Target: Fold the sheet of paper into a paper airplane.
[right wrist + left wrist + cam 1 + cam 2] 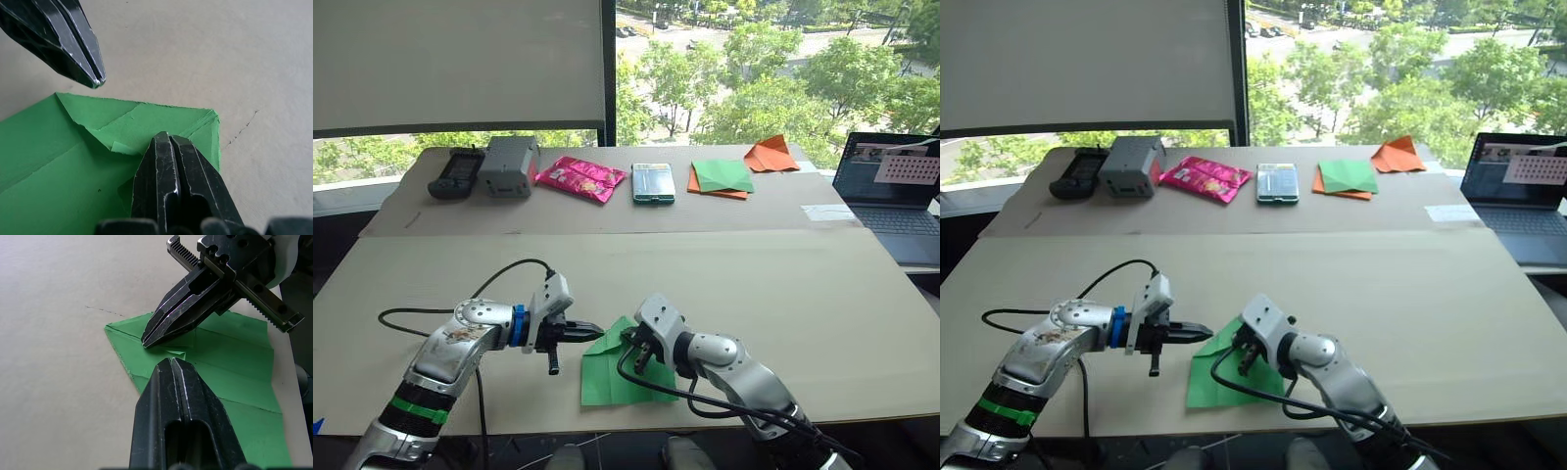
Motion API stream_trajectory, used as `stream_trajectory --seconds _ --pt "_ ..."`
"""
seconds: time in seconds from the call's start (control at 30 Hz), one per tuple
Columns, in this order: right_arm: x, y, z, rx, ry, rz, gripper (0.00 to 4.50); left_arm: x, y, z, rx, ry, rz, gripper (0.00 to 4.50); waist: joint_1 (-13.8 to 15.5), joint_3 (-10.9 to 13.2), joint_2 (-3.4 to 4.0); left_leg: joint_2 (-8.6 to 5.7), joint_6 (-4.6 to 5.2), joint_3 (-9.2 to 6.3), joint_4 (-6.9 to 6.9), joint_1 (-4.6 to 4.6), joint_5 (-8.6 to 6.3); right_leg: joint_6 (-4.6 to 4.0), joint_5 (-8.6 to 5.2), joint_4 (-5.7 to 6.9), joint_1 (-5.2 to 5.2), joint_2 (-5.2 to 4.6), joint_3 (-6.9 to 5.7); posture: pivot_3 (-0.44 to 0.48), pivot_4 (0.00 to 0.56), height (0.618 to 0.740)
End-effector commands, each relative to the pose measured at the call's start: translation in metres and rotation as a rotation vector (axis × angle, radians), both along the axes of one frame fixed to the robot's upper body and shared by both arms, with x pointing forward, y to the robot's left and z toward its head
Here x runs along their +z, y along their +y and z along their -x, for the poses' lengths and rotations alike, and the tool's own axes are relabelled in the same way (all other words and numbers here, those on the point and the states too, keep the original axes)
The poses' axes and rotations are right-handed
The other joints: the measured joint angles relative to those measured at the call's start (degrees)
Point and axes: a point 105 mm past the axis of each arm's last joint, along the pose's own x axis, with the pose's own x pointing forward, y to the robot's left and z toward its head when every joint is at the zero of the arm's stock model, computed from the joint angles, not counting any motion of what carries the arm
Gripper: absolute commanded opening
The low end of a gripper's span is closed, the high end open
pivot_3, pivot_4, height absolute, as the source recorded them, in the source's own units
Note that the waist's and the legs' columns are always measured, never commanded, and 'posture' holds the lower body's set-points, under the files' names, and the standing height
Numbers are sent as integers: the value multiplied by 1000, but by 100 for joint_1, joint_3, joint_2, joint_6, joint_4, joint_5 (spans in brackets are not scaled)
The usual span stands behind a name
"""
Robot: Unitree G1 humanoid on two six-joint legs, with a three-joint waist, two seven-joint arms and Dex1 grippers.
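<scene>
While both pincers were closed at the sheet's (607,377) far corners, near the table's (783,284) front edge, the nose folds looked to be in hand. The left pincer (172,363) hovered beside a flap; the right pincer (145,341) pressed its tip on the paper. Next, probably, a firm crease along the flap. Beyond lay clutter, a laptop (889,191), and windows onto trees.

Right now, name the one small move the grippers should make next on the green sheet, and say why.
Probably press the right gripper flat along the folded top corner of the sheet of paper. Its shut tip already rests there beside a small flap that stands slightly raised. The left gripper, also shut, sits at the sheet's edge and could steady it.
</scene>
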Motion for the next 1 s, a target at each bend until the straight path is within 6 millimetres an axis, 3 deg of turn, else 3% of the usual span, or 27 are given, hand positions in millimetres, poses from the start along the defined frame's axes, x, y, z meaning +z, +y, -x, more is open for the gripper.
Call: stream_trajectory --seconds 0.03,0.27,0.4,0.5,0.6,0.8,1.0 --pt "-15 -14 -1 -43 53 57 0 -13 -1 -5 -9 -42 -59 21 3 0 0 0 0 0 0 0 0 0 0 -1 1 0 1 0 150 736" --pt "-1 -21 -3 -77 23 37 0 -42 2 1 -67 -49 -152 21 108 -6 -2 -2 -1 1 5 -1 0 0 0 -5 4 -1 4 0 150 736" --pt "33 -32 -5 -116 -30 -84 0 -50 1 2 -81 -54 -172 21 128 -5 1 -2 -1 1 5 -3 0 0 0 -5 3 -2 3 0 150 736" --pt "42 -50 0 -129 -40 -83 0 -51 -2 1 -84 -54 -165 21 138 -6 11 -3 -1 2 6 -8 0 0 0 -5 2 -3 3 0 150 736" --pt "38 -67 8 -128 -23 -28 0 -53 -5 2 -93 -54 -168 21 167 -10 12 -5 -1 2 9 -9 0 1 0 -7 7 -6 2 0 150 736" --pt "9 -106 25 -125 68 113 0 -52 -11 1 -95 -55 -151 21 187 -5 8 -6 -1 4 23 -14 -1 1 -1 -12 6 -10 2 0 150 736" --pt "9 -109 50 -41 140 74 0 -52 -14 1 -97 -54 -145 21 261 -5 6 -6 -3 4 38 -21 -1 2 -2 -16 9 -11 1 0 150 736"
